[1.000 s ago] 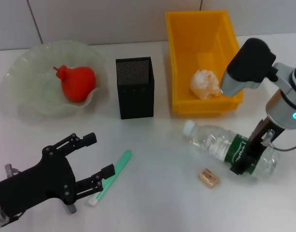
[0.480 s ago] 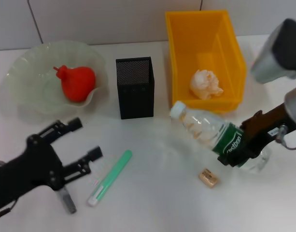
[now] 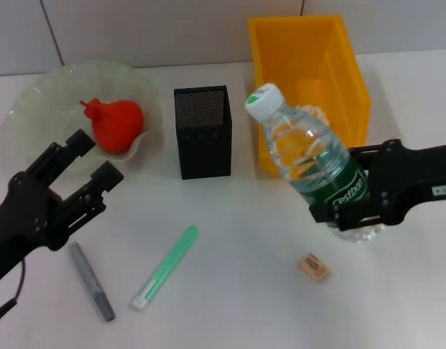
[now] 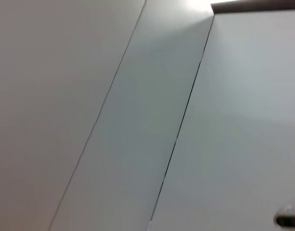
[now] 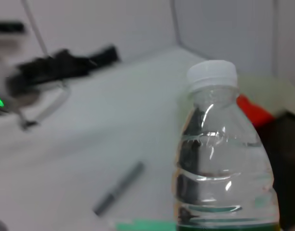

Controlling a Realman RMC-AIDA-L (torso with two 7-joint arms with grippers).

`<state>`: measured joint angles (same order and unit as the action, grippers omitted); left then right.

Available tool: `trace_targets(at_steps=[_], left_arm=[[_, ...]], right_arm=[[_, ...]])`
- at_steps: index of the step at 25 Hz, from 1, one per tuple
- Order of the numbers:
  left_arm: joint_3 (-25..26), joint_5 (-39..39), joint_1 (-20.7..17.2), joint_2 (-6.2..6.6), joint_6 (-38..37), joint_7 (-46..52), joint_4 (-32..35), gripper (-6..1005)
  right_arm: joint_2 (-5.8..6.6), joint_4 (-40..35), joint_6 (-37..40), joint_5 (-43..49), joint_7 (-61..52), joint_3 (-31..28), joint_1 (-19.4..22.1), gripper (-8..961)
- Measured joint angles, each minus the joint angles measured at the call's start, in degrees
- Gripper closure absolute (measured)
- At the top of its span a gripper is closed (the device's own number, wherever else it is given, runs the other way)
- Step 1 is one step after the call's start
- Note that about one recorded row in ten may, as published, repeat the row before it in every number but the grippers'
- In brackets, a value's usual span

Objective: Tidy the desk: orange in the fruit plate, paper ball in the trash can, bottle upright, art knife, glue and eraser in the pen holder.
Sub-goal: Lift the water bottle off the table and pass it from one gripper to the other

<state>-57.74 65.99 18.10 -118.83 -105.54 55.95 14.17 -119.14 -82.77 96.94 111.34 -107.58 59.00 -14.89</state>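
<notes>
**Q:** While you had the bottle in the clamp, where was everything else sitting?

**Me:** So the right gripper (image 3: 348, 211) was clamped on the bottle (image 3: 310, 163) down around its green label, and the bottle was nearly upright, leaning a bit, white cap up, base up off the table (image 3: 237, 291) in front of the trash can (image 3: 353, 80). From the right wrist camera I mostly saw the bottle (image 5: 224, 154) filling the view, cap on top. The paper ball (image 3: 317, 113) was in the can, mostly hidden behind the bottle. The orange (image 3: 117, 123) sat in the fruit plate (image 3: 33, 109), far left. The pen holder (image 3: 203, 131) stood between plate and can.

**Q:** And the small stuff?

**Me:** All lying flat on the table. The glue (image 3: 166, 267) lay diagonally in front of the pen holder, the art knife (image 3: 90, 280) just to the left of it, and the eraser (image 3: 314, 267) was near the bottle's base, not touching it.

**Q:** Left arm?

**Me:** The left gripper (image 3: 88, 163) hovered over the near edge of the plate with its fingers (image 3: 102, 178) spread apart, holding nothing. Its wrist camera only showed wall panels.
</notes>
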Motion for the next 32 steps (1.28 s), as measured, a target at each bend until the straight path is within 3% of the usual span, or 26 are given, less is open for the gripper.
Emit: trace_targets(at_steps=[5, 7, 11, 21, 32], left_arm=[[0.1, -0.4, 0.9, -0.02, -0.5, 0.7, -1.5, 183], [-1.2, -0.8, 6.3, -0.26, -2.3, 2.7, -6.1, 183], [-2.6, -0.7, 8.4, -0.28, -3.3, 4.5, -6.5, 183], [-5.4, -0.7, 10.0, -0.35, -3.1, 4.9, -6.0, 183], [-6.7, -0.8, 10.7, -0.34, -2.6, 4.2, -5.1, 184]], right_arm=[[-0.01, 7.8, 1.2, -8.4, 10.0, -0.1, 0.4, 192], [-0.06, 11.5, 1.8, -11.5, 14.1, -0.1, 0.0, 192], [-0.02, 13.9, 2.4, -13.0, 17.0, -0.1, -0.6, 192], [-0.12, 23.4, 3.4, -13.2, 20.1, 1.2, -6.8, 192], [-0.01, 28.3, 2.2, -12.8, 20.6, 4.1, -10.8, 191]])
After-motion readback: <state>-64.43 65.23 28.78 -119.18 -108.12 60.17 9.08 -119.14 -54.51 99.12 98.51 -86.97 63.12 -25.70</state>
